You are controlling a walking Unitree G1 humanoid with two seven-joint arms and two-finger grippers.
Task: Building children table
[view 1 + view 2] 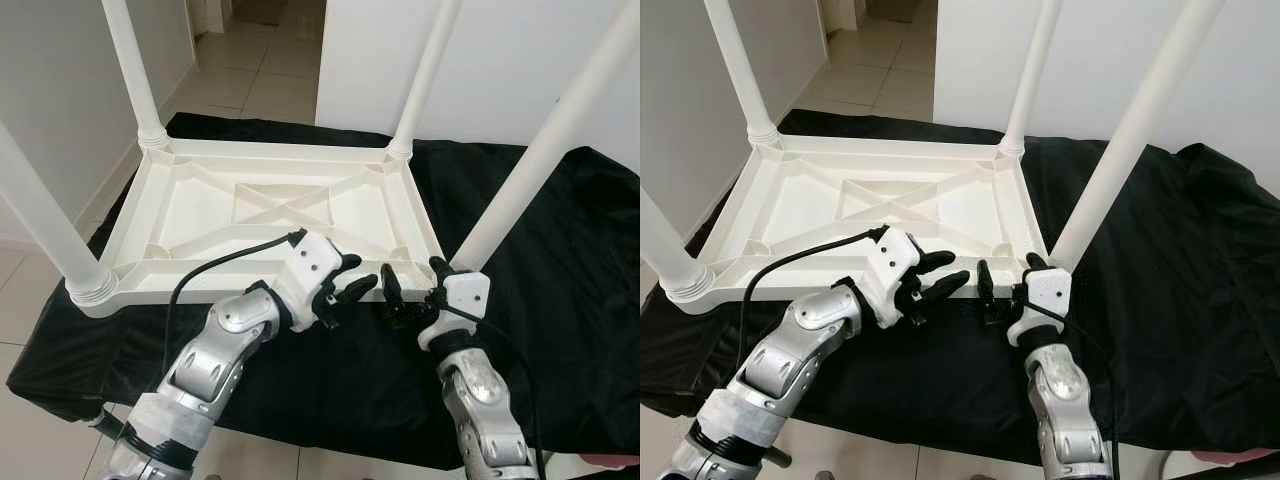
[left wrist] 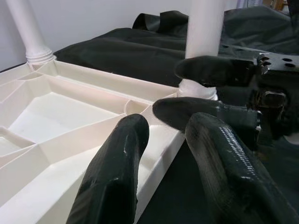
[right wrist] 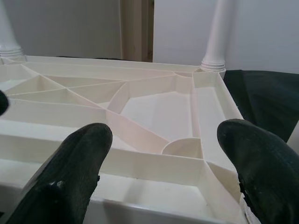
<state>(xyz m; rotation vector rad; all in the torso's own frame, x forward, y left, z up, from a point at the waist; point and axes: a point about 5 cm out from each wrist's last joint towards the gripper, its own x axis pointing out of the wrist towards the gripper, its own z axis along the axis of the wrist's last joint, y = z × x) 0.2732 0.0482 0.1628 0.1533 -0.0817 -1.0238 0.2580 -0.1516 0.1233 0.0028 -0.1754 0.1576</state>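
Upturned on black cloth (image 1: 560,260) so its legs point up, the white ribbed plastic tabletop (image 1: 270,205) faces both spread-fingered, empty grippers, left gripper (image 1: 345,289) and right gripper (image 1: 412,283), at its near edge.

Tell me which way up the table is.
Upside down: the table lies top-down on the black cloth, its legs pointing up.

We're in a home here, by the look of it: pale floor tiles (image 1: 255,85) run off into a hallway, plain white walls (image 1: 60,110) close in on the left with a skirting board (image 1: 105,185) along the bottom, and a doorway opens at the back. A black cloth (image 1: 560,290) is spread over a raised table as a work surface.
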